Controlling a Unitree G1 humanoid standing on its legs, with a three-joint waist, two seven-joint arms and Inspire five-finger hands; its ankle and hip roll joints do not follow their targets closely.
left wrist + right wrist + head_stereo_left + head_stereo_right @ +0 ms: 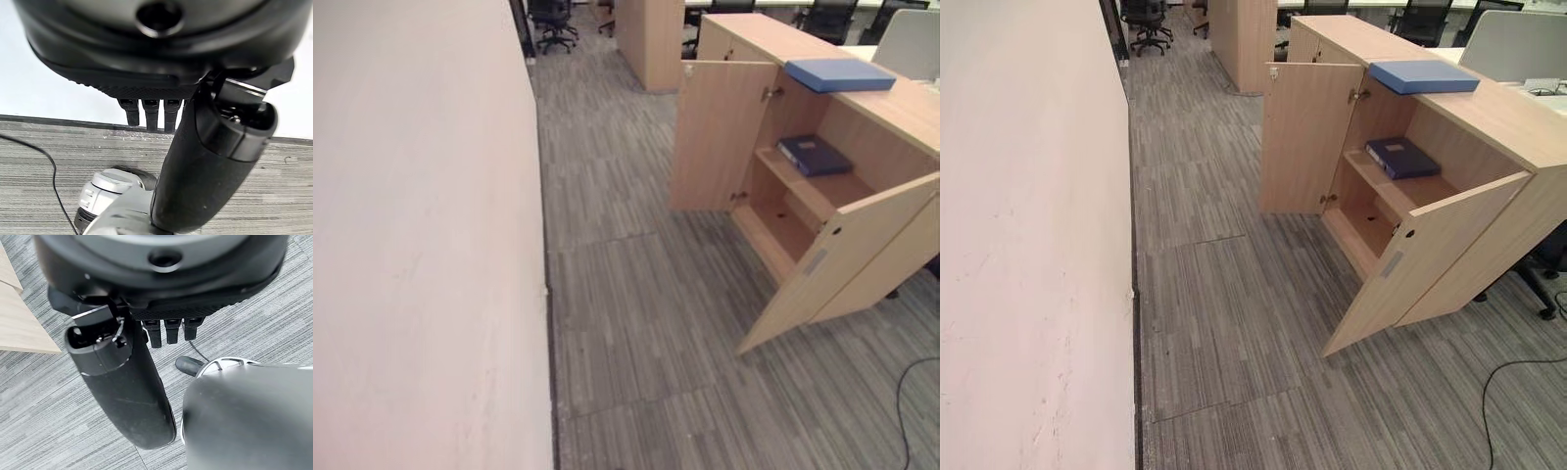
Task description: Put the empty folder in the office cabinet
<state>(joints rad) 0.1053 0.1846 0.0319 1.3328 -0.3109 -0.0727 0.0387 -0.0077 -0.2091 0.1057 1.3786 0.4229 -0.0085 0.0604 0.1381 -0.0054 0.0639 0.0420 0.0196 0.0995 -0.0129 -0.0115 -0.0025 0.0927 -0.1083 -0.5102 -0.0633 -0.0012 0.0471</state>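
Observation:
The wooden office cabinet stands at the right with both doors swung open. A dark blue folder lies on its upper shelf. A light blue folder lies flat on the cabinet's top near the left corner. My left hand hangs over the carpet by the wall's foot, its fingers straight and nothing in it. My right hand hangs above the grey carpet too, fingers straight and holding nothing, with a pale wooden panel off to one side.
A long pale wall runs along the left. The cabinet's near door juts out into the carpeted aisle. Another wooden unit and black office chairs stand at the far end.

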